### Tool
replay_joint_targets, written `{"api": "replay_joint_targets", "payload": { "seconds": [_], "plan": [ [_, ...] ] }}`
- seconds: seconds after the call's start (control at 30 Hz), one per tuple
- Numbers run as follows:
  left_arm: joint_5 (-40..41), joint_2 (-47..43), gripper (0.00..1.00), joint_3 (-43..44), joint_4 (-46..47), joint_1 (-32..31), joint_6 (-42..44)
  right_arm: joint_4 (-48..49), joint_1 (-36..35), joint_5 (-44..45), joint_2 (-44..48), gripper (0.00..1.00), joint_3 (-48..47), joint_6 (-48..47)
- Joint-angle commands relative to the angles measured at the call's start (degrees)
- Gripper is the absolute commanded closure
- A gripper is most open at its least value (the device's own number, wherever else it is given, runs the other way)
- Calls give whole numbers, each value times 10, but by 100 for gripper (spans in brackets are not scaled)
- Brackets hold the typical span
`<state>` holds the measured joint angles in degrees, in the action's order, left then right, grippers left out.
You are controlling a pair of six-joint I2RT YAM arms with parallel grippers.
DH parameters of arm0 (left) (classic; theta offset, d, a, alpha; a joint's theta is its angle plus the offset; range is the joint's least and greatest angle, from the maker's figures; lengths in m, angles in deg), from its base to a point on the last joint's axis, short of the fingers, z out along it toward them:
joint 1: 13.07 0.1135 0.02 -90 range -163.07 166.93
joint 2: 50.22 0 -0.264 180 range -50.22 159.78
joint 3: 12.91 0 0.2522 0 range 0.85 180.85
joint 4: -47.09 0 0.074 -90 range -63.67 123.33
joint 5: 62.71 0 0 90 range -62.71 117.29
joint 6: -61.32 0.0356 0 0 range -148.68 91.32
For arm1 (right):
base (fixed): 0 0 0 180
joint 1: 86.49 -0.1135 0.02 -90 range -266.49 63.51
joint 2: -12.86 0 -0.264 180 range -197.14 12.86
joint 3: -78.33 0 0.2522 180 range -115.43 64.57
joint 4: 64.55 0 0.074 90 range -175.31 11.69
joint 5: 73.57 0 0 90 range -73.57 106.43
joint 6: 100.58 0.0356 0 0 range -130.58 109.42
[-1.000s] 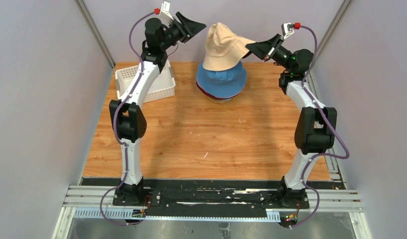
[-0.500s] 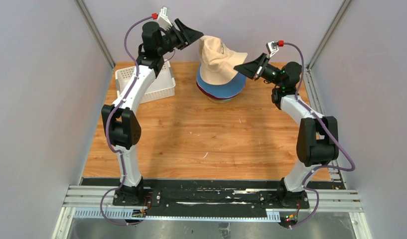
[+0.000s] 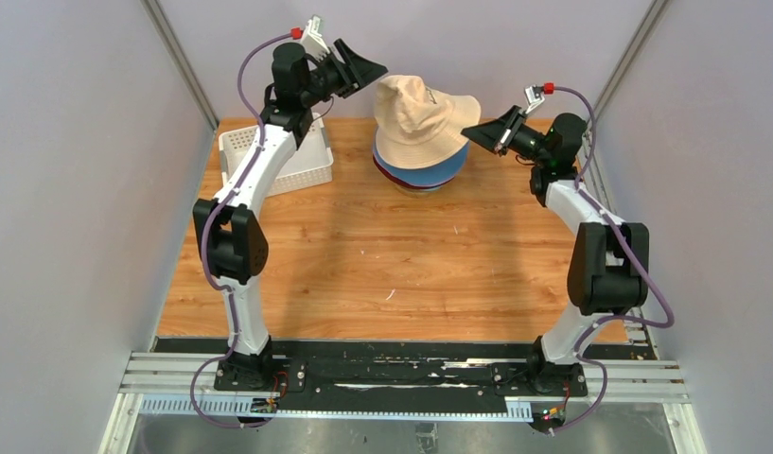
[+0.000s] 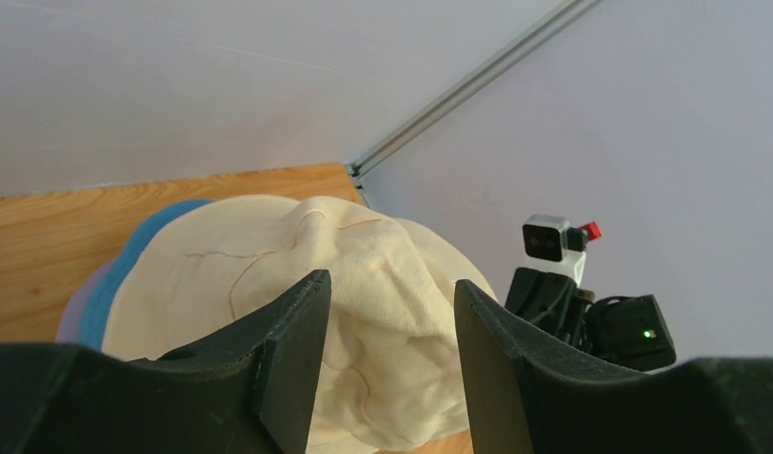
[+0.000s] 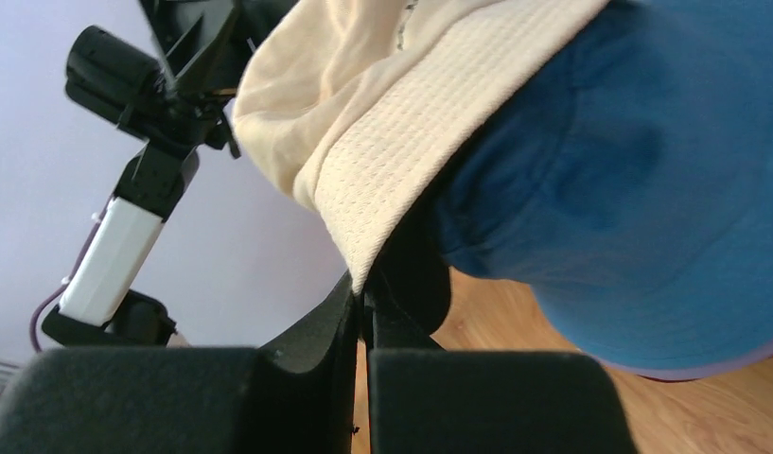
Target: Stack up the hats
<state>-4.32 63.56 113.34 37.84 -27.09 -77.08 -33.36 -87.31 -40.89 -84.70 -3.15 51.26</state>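
Observation:
A stack of hats stands at the back middle of the table. The beige hat [image 3: 420,118] lies on top, tilted, over the blue hat [image 3: 430,172]. Thin lavender and dark red brim edges [image 3: 412,186] show at the bottom; the teal hat is hidden. My left gripper [image 3: 371,68] is open and empty, just left of and above the beige hat [image 4: 297,312]. My right gripper [image 3: 469,134] is shut on the beige hat's brim [image 5: 382,170] at its right side, with the blue hat [image 5: 638,218] below it.
A white mesh basket [image 3: 254,156] sits at the back left of the wooden table [image 3: 401,265], under the left arm. Grey walls close in at the back and on both sides.
The beige hat has come down and spread over the blue hat. My left gripper still stands open. My right gripper moved down with the brim.

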Motion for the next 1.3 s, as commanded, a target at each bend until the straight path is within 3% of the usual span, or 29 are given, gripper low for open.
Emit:
{"api": "replay_joint_targets", "payload": {
  "seconds": [0.0,0.23,0.73,1.07,1.27],
  "plan": [
    [-10,12,45,25,7,-10,3,-21,18,10,-38,99,-38,-31],
    [-7,19,45,8,13,-13,3,-53,25,21,-88,99,-65,-62],
    [57,-60,44,-117,-2,13,66,-79,54,25,-194,99,-131,-73],
    [34,-64,44,-214,72,21,46,-95,56,20,-244,99,-203,-69],
    [2,-34,43,-224,113,22,25,-105,57,15,-256,99,-234,-65]
  ]
}}
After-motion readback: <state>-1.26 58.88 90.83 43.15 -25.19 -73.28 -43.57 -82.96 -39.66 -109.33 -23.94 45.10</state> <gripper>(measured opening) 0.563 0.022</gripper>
